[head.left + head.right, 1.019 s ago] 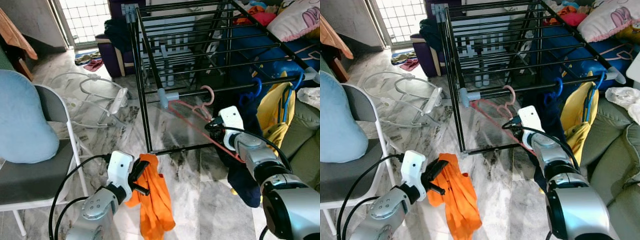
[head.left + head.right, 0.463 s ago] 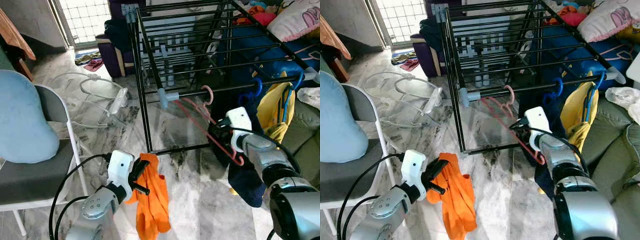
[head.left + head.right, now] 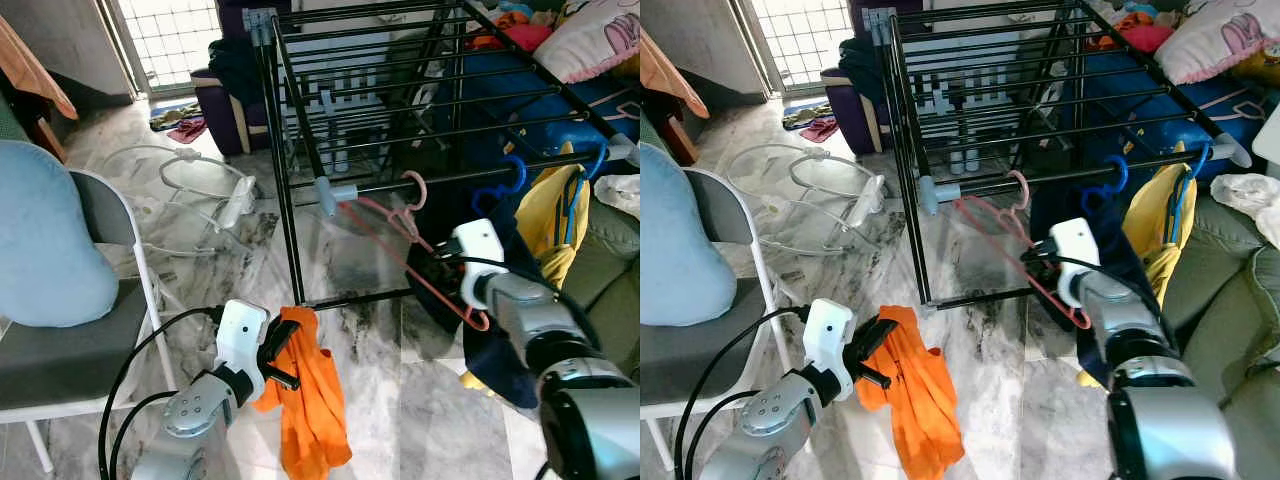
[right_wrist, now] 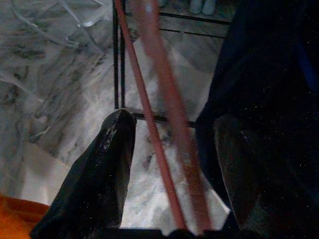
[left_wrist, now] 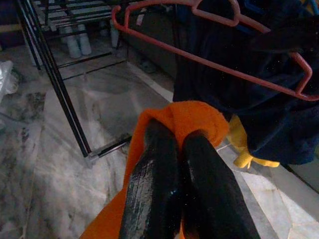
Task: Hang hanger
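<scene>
Right gripper [image 4: 172, 149] spread wide around thin pink hanger [image 3: 400, 245] hooked on rack [image 3: 420, 185]

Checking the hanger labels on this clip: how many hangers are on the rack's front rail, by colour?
Pink hanger: 1
Blue hangers: 2
Total: 3, all hooked on the rack.

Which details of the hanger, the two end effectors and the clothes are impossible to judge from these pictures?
- Right end effector: head views hide its fingers behind the wrist housing; whether a finger touches the pink hanger is unclear.
- Orange cloth: its garment type is lost in the folds; the wrist view's edge cuts it.
- Left end effector: fingertips buried in cloth.
- Dark blue garment: the right arm covers its lower part.
</scene>
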### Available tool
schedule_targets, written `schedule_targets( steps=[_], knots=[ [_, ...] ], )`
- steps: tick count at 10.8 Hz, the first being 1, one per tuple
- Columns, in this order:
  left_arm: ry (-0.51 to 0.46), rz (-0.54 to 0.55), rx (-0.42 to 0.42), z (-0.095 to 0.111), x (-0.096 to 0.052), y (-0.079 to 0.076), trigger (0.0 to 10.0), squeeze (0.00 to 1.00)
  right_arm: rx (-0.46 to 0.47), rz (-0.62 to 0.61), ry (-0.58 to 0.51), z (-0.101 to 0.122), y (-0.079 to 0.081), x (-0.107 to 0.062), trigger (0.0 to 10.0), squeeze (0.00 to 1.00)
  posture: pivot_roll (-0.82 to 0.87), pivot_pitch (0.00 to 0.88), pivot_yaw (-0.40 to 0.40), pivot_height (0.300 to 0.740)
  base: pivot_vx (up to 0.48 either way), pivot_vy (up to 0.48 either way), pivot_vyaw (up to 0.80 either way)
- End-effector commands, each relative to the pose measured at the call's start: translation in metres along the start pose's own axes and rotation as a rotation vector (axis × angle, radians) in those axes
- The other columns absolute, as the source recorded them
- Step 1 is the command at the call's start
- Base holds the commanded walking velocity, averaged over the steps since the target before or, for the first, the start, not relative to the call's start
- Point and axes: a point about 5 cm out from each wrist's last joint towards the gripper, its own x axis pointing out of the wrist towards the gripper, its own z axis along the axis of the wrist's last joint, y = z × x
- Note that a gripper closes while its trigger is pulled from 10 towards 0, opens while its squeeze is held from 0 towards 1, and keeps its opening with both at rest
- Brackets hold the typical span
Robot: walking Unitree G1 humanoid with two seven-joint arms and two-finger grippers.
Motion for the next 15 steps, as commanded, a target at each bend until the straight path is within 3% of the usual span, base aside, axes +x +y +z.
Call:
schedule_targets(
  steps=[1, 2, 3, 4, 5, 6, 7, 8, 9, 10, 13, 15],
  knots=[
    [-0.004, -0.010, 0.022, 0.003, 0.000, 0.001, 10.0, 0.00, 0.005, 0.002, -0.028, 0.009, 0.001, 0.001, 10.0, 0.00, -0.02, 0.024, 0.059, 0.740, 0.000, 0.000, 0.00],
    [-0.005, -0.009, 0.024, 0.004, 0.001, 0.001, 10.0, 0.00, 0.009, 0.003, -0.036, 0.013, 0.004, 0.003, 7.3, 0.00, -0.02, 0.018, 0.057, 0.740, 0.000, 0.000, 0.00],
    [-0.005, -0.009, 0.025, 0.004, 0.001, 0.001, 10.0, 0.00, 0.009, 0.002, -0.037, 0.013, 0.004, 0.003, 0.8, 0.00, -0.02, 0.018, 0.057, 0.740, 0.000, 0.000, 0.00],
    [-0.004, -0.008, 0.025, 0.004, 0.001, 0.001, 10.0, 0.00, 0.009, 0.001, -0.038, 0.013, 0.004, 0.003, 0.5, 0.00, -0.02, 0.017, 0.056, 0.740, 0.000, 0.000, 0.00],
    [-0.003, -0.008, 0.024, 0.003, 0.001, 0.001, 10.0, 0.00, 0.009, -0.003, -0.035, 0.012, 0.002, 0.002, 1.3, 0.00, -0.02, 0.016, 0.057, 0.740, 0.000, 0.000, 0.00],
    [0.000, -0.012, 0.024, 0.003, 0.001, 0.000, 10.0, 0.00, 0.008, -0.010, -0.032, 0.011, 0.000, 0.001, 0.8, 0.00, -0.02, 0.018, 0.059, 0.740, 0.000, 0.000, 0.00],
    [0.002, -0.013, 0.025, 0.003, 0.001, 0.000, 10.0, 0.00, 0.008, -0.014, -0.031, 0.010, -0.001, 0.001, 2.4, 0.00, -0.02, 0.019, 0.061, 0.740, 0.000, 0.000, 0.00],
    [0.005, -0.017, 0.028, 0.003, 0.001, 0.000, 10.0, 0.00, 0.007, -0.023, -0.028, 0.009, -0.003, 0.000, 9.1, 0.00, -0.02, 0.019, 0.061, 0.740, 0.000, 0.000, 0.00],
    [0.008, -0.020, 0.030, 0.002, 0.001, 0.000, 10.0, 0.00, 0.008, -0.023, -0.027, 0.009, -0.002, 0.000, 5.3, 0.00, -0.02, 0.020, 0.063, 0.740, 0.000, 0.000, 0.00],
    [0.011, -0.020, 0.031, 0.002, 0.001, 0.000, 10.0, 0.00, 0.009, -0.025, -0.028, 0.009, -0.002, 0.001, 0.3, 0.00, -0.02, 0.020, 0.063, 0.740, 0.000, 0.000, 0.00],
    [0.014, -0.016, 0.034, 0.001, 0.000, -0.001, 10.0, 0.00, -0.001, -0.032, -0.040, 0.010, -0.001, 0.001, 0.0, 0.00, -0.02, 0.021, 0.060, 0.740, 0.000, 0.000, 0.00],
    [0.003, 0.052, 0.046, 0.002, 0.000, 0.006, 10.0, 0.00, -0.012, -0.058, -0.135, 0.028, -0.002, 0.000, 0.0, 0.00, -0.03, 0.025, 0.056, 0.740, 0.000, 0.000, 0.00]
  ],
)
